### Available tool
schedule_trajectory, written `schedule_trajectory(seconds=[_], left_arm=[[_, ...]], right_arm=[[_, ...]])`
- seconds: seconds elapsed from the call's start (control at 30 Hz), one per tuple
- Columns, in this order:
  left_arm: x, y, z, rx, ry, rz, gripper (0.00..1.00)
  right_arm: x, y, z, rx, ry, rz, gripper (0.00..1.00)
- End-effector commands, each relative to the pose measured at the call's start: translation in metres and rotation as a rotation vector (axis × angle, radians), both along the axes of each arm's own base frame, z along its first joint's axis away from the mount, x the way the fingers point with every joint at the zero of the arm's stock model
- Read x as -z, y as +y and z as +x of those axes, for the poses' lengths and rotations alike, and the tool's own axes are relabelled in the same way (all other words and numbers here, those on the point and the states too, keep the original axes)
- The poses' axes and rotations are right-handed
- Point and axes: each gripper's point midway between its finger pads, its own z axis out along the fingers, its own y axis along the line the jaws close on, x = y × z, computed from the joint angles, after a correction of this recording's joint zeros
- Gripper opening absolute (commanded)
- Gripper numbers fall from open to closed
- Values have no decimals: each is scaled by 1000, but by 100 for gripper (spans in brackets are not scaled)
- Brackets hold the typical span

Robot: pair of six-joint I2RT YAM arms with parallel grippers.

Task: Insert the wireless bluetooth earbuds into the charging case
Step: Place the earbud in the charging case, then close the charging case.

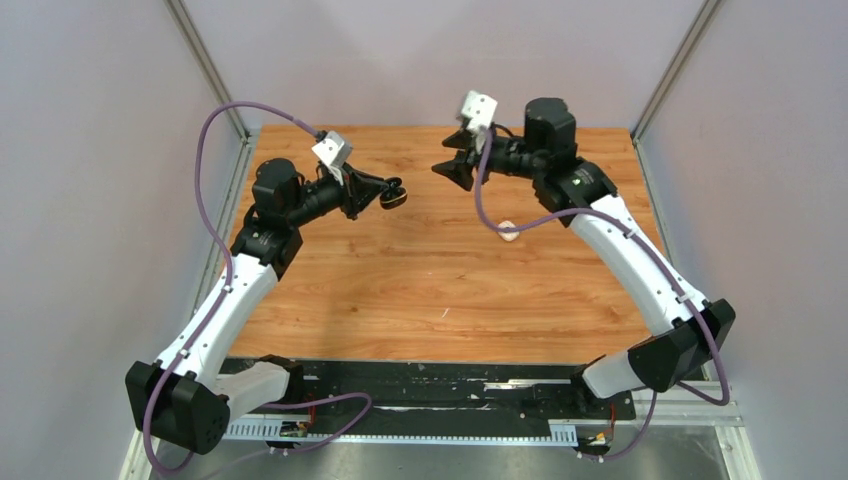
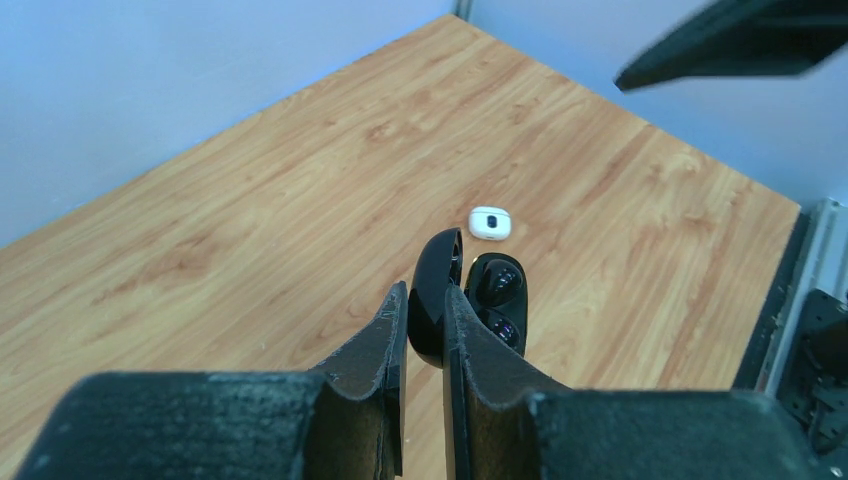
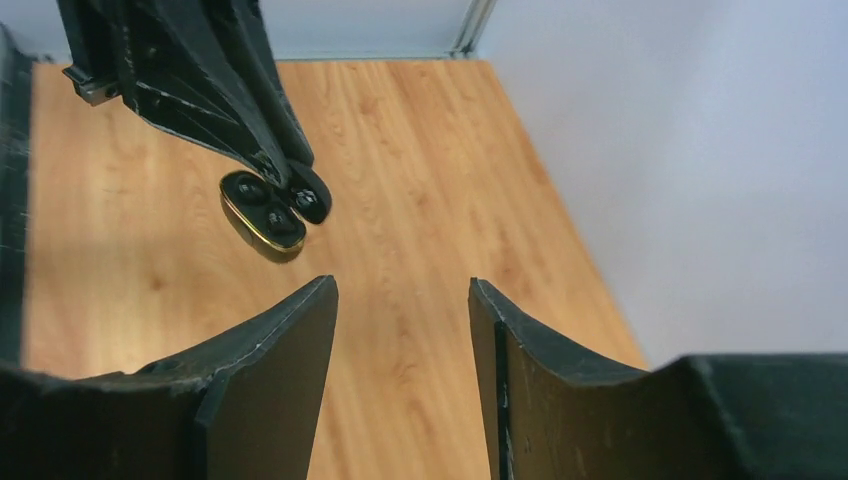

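The left gripper (image 2: 425,300) is squeezed tight on the lid of the black case (image 3: 262,215). It holds the case up in the air, left of the middle of the top view. The case hangs open, and two black earbuds (image 2: 497,285) sit in its cups. The right gripper (image 3: 400,290) is just across from it, with its fingers spread apart and nothing between them. A small white case (image 1: 508,232) lies on the table (image 1: 420,290), right of the middle and well apart from both grippers. I can't see any white ones; they may be inside it, but I can't tell.

I think the earbuds are very light, hard and smooth, so they could slip or flick away. A soft pinch looks best. The black case is hard and shiny too. Held only by its lid, it may swing on the hinge, so any push on it should be gentle.
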Motion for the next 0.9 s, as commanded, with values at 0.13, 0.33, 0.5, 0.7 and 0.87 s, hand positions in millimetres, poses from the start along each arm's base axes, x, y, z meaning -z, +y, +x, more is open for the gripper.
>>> schedule_trajectory(seconds=[0.13,0.33,0.5,0.7,0.87], left_arm=[[-63,-26,-31,264,-213,-38,0],[-78,-35,-32,336,-215,-69,0],[-81,-39,-26,350,-205,-78,0],[-82,-40,-22,330,-169,-103,0],[-81,-42,-19,326,-162,-118,0]], right_arm=[[23,-21,-59,-321,593,147,56],[31,-12,-64,-426,687,144,58],[26,-2,-63,-484,675,141,57],[24,10,-57,-486,685,153,58],[19,18,-53,-492,733,172,59]])
